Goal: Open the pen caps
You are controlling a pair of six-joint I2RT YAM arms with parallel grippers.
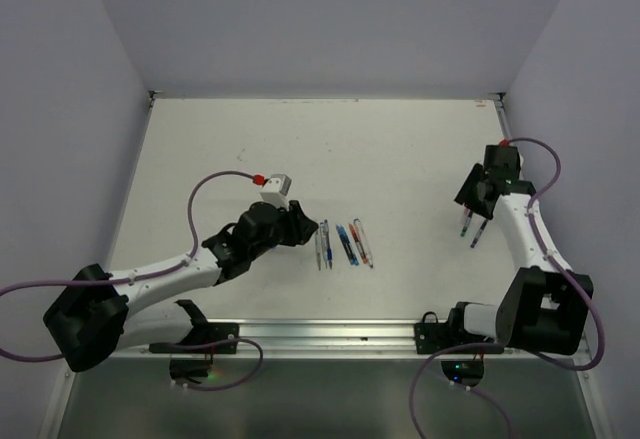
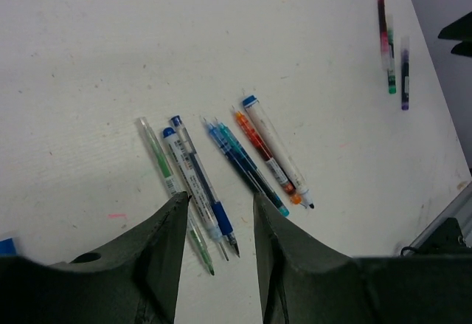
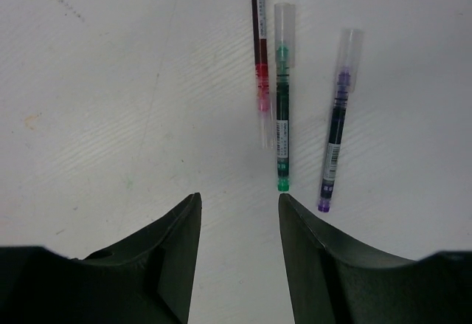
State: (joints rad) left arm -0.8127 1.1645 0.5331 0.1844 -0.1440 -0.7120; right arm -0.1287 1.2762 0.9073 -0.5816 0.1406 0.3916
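Note:
Several thin pens [image 2: 221, 169] lie side by side on the white table, some of their bare writing tips towards my left gripper [image 2: 219, 204]; they also show in the top view [image 1: 343, 244]. Three carry small blue end pieces [image 2: 249, 102]. My left gripper [image 1: 300, 221] is open and empty, hovering just short of the tips. A red pen [image 3: 259, 51], a green pen [image 3: 282, 117] and a purple pen [image 3: 335, 132] lie ahead of my open, empty right gripper [image 3: 238, 200]. The green and purple pens wear clear caps [image 3: 285, 32] at their far ends. No loose coloured caps show.
The table [image 1: 400, 159] is white with walls at the back and sides. A metal rail [image 1: 330, 334] runs along the near edge. The right-hand pens [image 1: 471, 227] lie near the right arm [image 1: 530, 239]. Purple cables loop off both arms.

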